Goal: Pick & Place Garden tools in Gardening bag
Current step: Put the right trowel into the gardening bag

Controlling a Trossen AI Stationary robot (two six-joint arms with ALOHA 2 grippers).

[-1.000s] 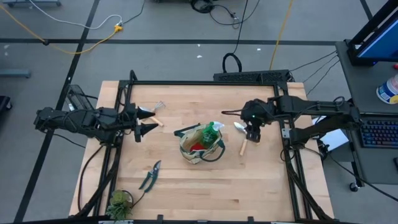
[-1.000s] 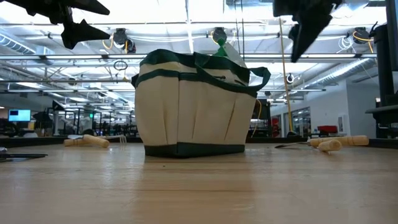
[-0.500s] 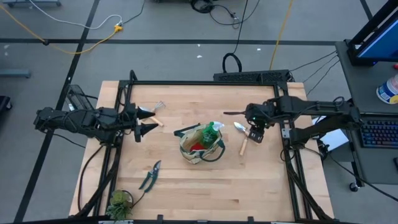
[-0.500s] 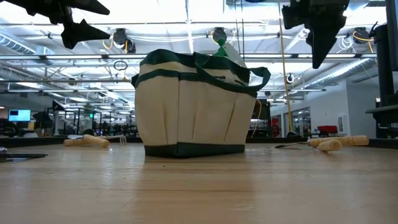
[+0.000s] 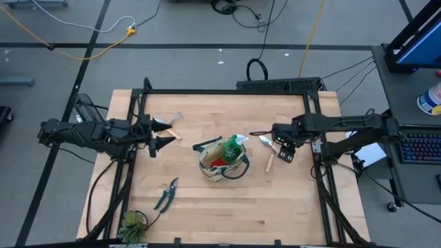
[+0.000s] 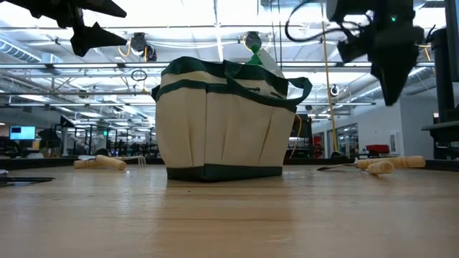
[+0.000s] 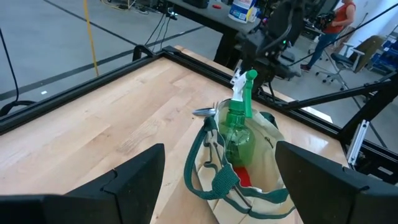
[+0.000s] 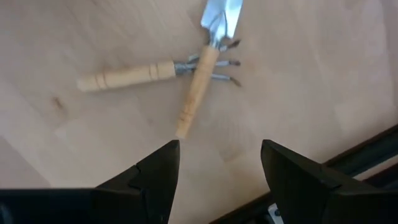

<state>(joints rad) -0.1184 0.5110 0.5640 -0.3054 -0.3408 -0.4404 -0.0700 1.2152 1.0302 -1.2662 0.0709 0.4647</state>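
Note:
The beige gardening bag (image 5: 222, 162) with green trim stands upright at the table's middle. A green spray bottle (image 7: 239, 118) and a red glove (image 7: 240, 178) are inside it. A wooden-handled trowel (image 8: 200, 74) lies across a wooden-handled fork (image 8: 127, 76) on the table right of the bag. My right gripper (image 5: 284, 153) hangs open and empty above them, a little to their right. Another wooden-handled tool (image 5: 174, 125) lies at the far left, and pruning shears (image 5: 166, 195) lie at the near left. My left gripper (image 5: 164, 135) is open and empty, raised left of the bag.
A small leafy plant (image 5: 131, 224) sits at the table's near left corner. A black frame (image 5: 227, 90) runs round the table's far and side edges. Bare wood lies in front of the bag (image 6: 222, 122).
My right gripper has gone toward the table's right edge, away from the bag, staying raised above the trowel and fork. It has stayed open and empty. My left gripper and all the things have kept still.

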